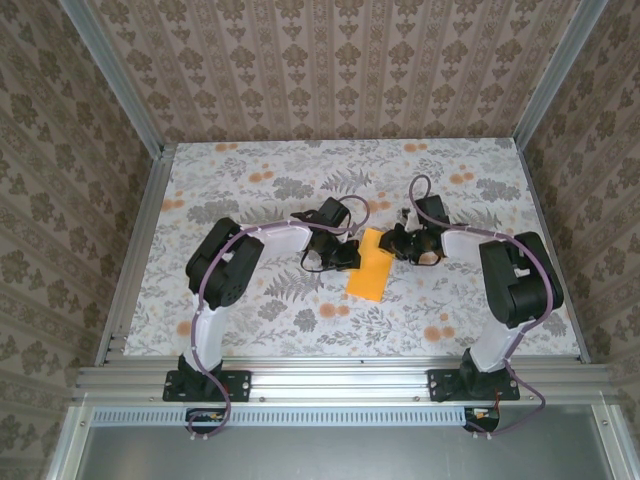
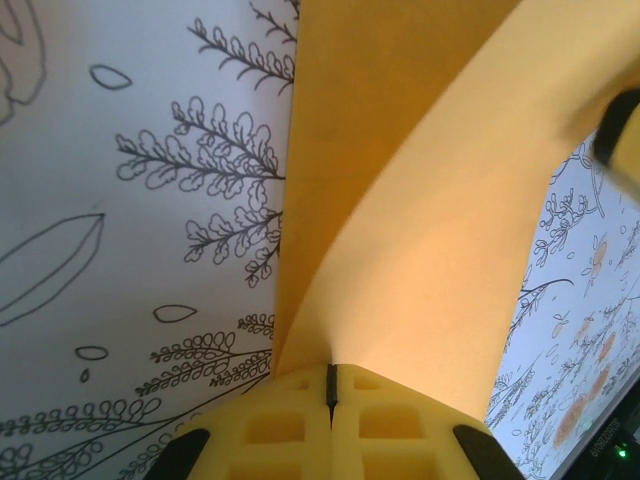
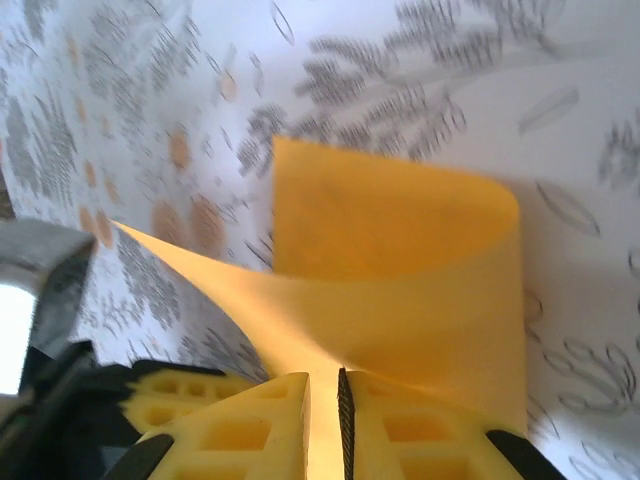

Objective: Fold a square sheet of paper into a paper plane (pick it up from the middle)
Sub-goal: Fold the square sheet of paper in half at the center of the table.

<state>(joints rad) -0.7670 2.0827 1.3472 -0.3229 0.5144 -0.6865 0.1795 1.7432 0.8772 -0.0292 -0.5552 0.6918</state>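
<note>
Two grippers meet at one sheet: the left gripper [image 1: 347,256] and the right gripper [image 1: 403,243] stand on either side of the square sheet of paper [image 1: 370,266]. The sheet sits about the centre of the tabletop [image 1: 250,330], a little nearer the near edge than the far one. Only the left pincer is clenched on the paper. In the left wrist view the yellow fingers [image 2: 280,425] are pressed together with the paper's edge running into the seam between them. From there the sheet rises in a curved sweep over the flowered cloth [image 2: 150,200]. In the right wrist view the paper likewise enters the narrow slot between the fingers. Beyond them it bends back on itself in a soft rounded roll, with the lower layer lying flat on the cloth. That roll is not a sharp crease, so I judge the first fold is only being formed: one half is brought over the other, pinched by the left gripper only so the edges can be lined up before the bend is pressed flat. Holding from the left side should stop such thin paper sliding or twisting. The risk is a skewed crease if one side leads.
</note>
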